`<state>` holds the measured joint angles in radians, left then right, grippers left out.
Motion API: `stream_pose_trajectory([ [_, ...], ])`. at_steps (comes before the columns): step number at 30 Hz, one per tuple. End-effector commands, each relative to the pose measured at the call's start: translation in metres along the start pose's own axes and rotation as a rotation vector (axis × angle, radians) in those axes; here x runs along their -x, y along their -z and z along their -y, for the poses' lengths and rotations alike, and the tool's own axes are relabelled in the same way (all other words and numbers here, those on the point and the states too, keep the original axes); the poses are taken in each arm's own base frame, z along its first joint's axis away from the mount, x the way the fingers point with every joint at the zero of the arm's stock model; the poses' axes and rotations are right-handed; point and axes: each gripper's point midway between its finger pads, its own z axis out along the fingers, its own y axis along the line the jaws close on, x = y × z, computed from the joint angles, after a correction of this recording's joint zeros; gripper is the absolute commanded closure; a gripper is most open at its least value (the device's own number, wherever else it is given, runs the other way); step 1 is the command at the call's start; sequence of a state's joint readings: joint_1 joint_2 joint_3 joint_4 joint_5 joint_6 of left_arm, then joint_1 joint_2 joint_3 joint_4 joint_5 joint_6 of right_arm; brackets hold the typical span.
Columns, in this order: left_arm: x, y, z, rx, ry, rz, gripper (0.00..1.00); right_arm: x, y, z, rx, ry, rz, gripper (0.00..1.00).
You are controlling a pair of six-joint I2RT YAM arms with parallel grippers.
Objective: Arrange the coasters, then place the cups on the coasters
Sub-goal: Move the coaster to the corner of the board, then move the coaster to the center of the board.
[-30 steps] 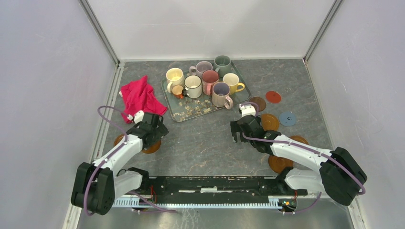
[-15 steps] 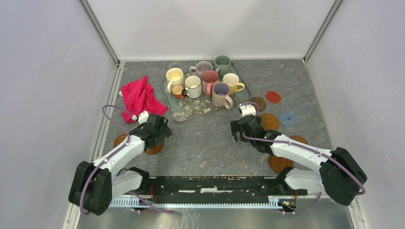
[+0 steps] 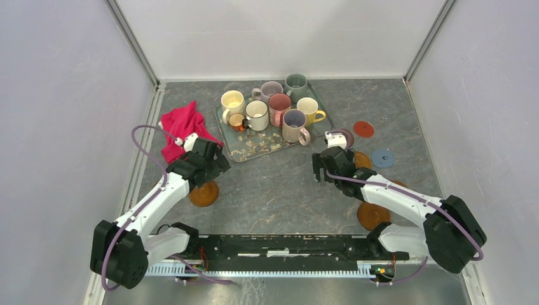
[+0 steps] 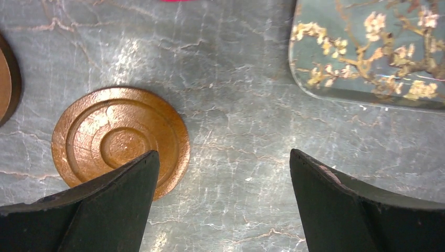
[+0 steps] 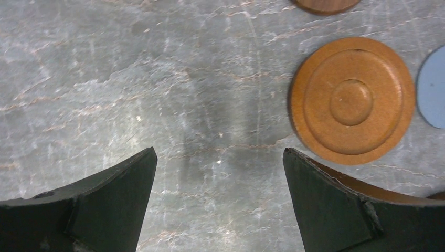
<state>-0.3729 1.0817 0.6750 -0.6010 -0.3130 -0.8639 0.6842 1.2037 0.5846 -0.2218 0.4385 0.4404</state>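
Note:
Several cups (image 3: 278,108) stand packed together on the floral tray (image 3: 254,147) at the back. One orange coaster (image 3: 203,194) (image 4: 120,142) lies beside my left gripper (image 3: 210,166) (image 4: 223,173), which hovers open over bare table with its left finger overlapping the disc's edge in the wrist view. A second coaster (image 4: 6,84) shows at that view's left edge. My right gripper (image 3: 327,169) (image 5: 219,168) is open above bare table, just left of an orange coaster (image 3: 362,161) (image 5: 352,100). A grey-blue coaster (image 3: 382,158) (image 5: 433,86), a red coaster (image 3: 363,129) and a dark brown coaster (image 3: 344,135) lie nearby.
A red cloth (image 3: 184,130) is crumpled left of the tray. Two more orange coasters (image 3: 372,216) (image 3: 400,185) lie partly under the right arm. White walls close the table on three sides. The tray's corner (image 4: 367,52) is close ahead of the left gripper.
The left arm has risen and moved slightly forward, toward the tray corner, uncovering the orange coaster. The right gripper has shifted slightly right and back toward the coasters. Both stay open.

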Motion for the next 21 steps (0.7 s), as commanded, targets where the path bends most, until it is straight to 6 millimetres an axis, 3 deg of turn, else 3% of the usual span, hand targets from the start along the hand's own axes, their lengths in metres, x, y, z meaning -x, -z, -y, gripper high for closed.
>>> stream_pose_trajectory([
  [1,0.018,0.015,0.022,-0.091,-0.097,0.036,0.00,0.025,-0.004,0.017,-0.090,-0.061,0.043,0.02],
  [9,0.021,0.033,0.064,-0.259,-0.197,0.037,0.00,0.034,-0.021,0.083,-0.303,-0.196,0.013,0.02],
  [14,0.020,0.042,0.075,-0.309,-0.251,0.037,0.00,0.031,-0.026,0.122,-0.405,-0.267,-0.001,0.02],
  [21,0.016,0.048,0.082,-0.365,-0.260,0.026,0.00,0.016,-0.034,0.154,-0.485,-0.299,-0.051,0.02],
])
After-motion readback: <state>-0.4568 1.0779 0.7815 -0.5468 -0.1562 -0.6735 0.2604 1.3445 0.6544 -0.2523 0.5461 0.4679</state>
